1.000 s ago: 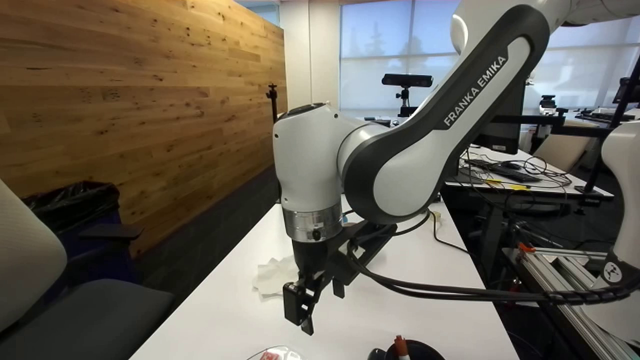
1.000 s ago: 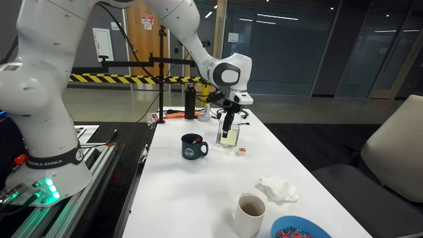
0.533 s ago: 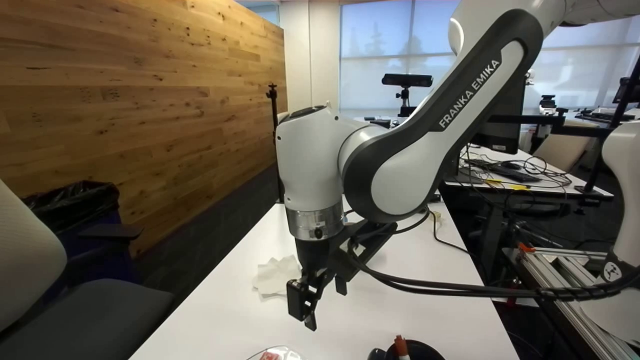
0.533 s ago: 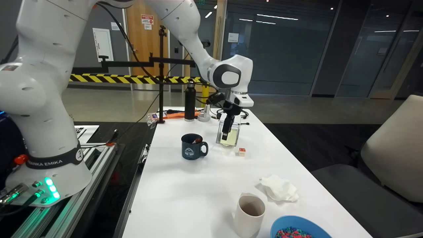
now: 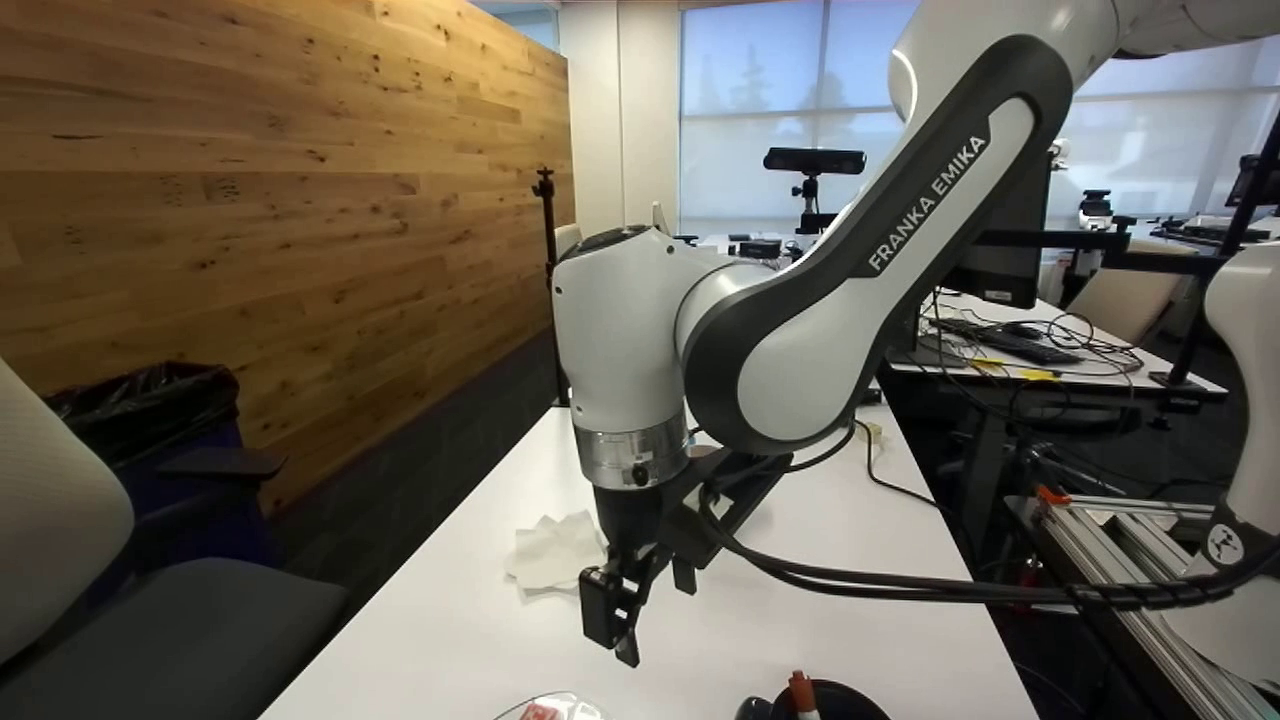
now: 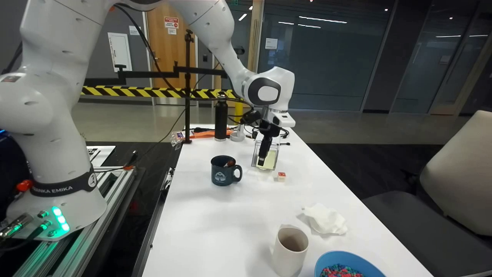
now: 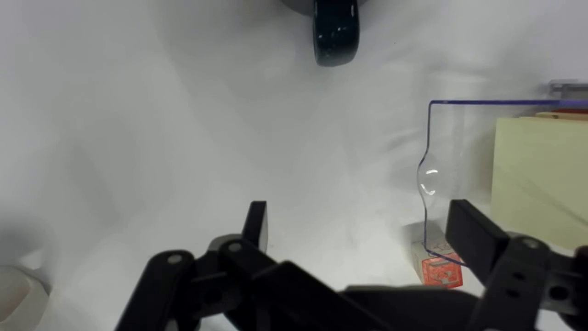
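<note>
While your gripper (image 7: pixel 360 225) stands wide over the tabletop (image 6: pixel 215 223), the red-faced block (image 6: pixel 281 177) lies close by the clear holder (image 7: pixel 459 156).
Wrist view gives you the holder's outline crossing the block near one finger (image 7: pixel 475 239); whether block and holder touch, you cannot tell. Where it catches just a handle (image 7: pixel 336 34), in an exterior view you have the whole mug (image 6: pixel 221 172), toward the tabletop edge by the robot base (image 6: pixel 50 184); block and holder sit nearer the edge by the chair (image 6: pixel 457 181). In an exterior view, you see a brown-capped marker (image 5: pixel 803 692) rising above the mug's rim.
</note>
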Controlling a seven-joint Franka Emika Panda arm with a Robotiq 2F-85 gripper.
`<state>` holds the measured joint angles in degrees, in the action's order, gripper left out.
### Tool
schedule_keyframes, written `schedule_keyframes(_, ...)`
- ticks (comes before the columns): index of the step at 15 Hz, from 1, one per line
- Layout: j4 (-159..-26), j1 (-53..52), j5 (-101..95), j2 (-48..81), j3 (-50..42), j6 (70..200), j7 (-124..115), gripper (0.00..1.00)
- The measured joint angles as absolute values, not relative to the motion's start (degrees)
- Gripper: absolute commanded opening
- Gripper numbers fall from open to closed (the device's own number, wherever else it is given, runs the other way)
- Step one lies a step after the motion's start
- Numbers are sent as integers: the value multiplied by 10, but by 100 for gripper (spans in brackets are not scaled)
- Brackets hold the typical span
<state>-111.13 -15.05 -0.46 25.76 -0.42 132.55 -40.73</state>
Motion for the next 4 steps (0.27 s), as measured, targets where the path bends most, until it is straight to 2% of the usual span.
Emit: schedule_keyframes(4,-1111,-150,-5,262,-1,1326,-397,100)
